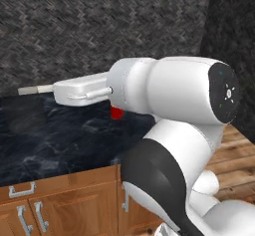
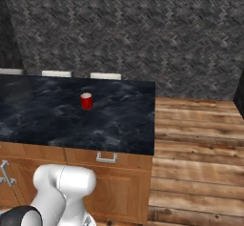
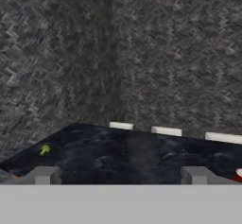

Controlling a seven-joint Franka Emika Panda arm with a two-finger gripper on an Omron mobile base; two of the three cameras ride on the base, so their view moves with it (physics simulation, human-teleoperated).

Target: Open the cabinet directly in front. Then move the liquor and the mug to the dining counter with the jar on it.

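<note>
The red mug (image 2: pixel 86 100) stands upright on the dining counter (image 2: pixel 109 129), a black marbled top over brown cabinet fronts. In the left base view the mug (image 1: pixel 116 112) peeks out from under my arm. In the hand view a sliver of the mug (image 3: pixel 239 174) shows at the right edge. My gripper (image 3: pixel 120 176) is open, its fingertips (image 3: pixel 45 175) wide apart with nothing between them. It hovers above the counter (image 1: pixel 60 140), and my gripper (image 1: pixel 31 89) points left, away from the mug. The liquor and the cabinet are out of view.
Three white seat tops (image 2: pixel 106 76) line the counter's far edge before a dark woven wall. A small yellow-green object (image 3: pixel 44 149), too small to identify, lies on the counter toward its far left. Wooden floor (image 2: pixel 200 139) opens past the counter's right end.
</note>
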